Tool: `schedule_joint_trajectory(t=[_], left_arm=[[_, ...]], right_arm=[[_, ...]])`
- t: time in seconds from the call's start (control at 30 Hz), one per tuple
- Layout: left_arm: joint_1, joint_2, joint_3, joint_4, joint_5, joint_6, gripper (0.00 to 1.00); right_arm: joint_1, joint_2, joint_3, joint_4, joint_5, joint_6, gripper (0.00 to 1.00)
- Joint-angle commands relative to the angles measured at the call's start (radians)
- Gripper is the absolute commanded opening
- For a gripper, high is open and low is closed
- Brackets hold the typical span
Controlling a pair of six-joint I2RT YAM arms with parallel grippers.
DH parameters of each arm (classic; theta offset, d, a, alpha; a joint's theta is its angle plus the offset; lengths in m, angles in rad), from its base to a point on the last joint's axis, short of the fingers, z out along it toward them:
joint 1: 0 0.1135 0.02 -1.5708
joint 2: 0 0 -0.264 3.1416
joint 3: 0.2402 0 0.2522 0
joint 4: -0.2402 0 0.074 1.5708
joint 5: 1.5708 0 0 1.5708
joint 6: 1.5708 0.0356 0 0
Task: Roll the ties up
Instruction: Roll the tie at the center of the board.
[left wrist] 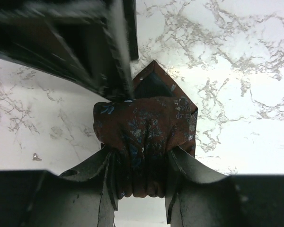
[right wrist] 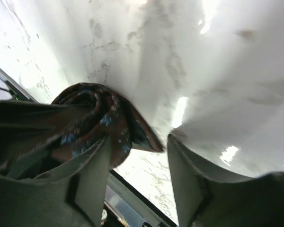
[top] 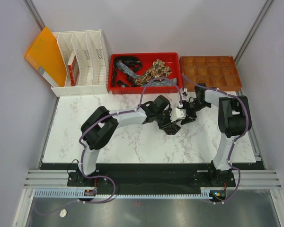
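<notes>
A dark brown tie with a blue pattern is rolled into a tight roll point(left wrist: 146, 125) with its pointed end sticking out behind it. My left gripper point(left wrist: 142, 155) is shut on the roll and holds it at the marble table top point(top: 132, 142). In the right wrist view the roll point(right wrist: 97, 120) sits against the left finger point(right wrist: 85, 184) of my right gripper point(right wrist: 137, 158), which is open with the tie's pointed end between the jaws. In the top view both grippers meet mid-table, left point(top: 173, 126) and right point(top: 184, 116). Several more ties lie in the red tray point(top: 114, 87), among them a tan speckled tie point(top: 157, 70).
A white file organiser point(top: 85, 59) and an orange folder point(top: 45, 54) stand at the back left. A brown compartment tray point(top: 210, 71) sits at the back right. Purple cables run along both arms. The right gripper's finger point(left wrist: 116, 52) hangs over the roll in the left wrist view.
</notes>
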Motion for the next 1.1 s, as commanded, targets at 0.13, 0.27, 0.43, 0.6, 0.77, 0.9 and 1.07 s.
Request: schedule_joint_trajectory(t=[0.13,0.27,0.43,0.6,0.77,0.9,1.07], left_arm=[[-0.024,0.106,0.048,-0.189,-0.068,-0.026,0.19],[-0.030,0.136,0.076,-0.208,-0.070,-0.020,0.19],[-0.034,0.147,0.077,-0.218,-0.069,-0.017,0.19],[-0.042,0.149,0.074,-0.216,-0.076,-0.019,0.19],[-0.042,0.150,0.071,-0.218,-0.085,-0.020,0.18],[-0.042,0.146,0.062,-0.218,-0.083,-0.019,0.18],[-0.042,0.146,0.054,-0.218,-0.086,-0.013,0.18]], right_arm=[[-0.068,-0.154,-0.112,0.035,-0.046,0.123,0.71],[-0.070,-0.164,-0.183,0.064,-0.064,0.171,0.74],[-0.070,-0.162,-0.270,0.167,-0.055,0.258,0.84],[-0.078,-0.151,-0.319,0.314,-0.035,0.345,0.85],[-0.079,-0.202,-0.431,0.518,-0.077,0.464,0.88],[-0.094,-0.240,-0.467,0.570,-0.115,0.479,0.91],[-0.134,-0.305,-0.496,0.575,-0.159,0.430,0.93]])
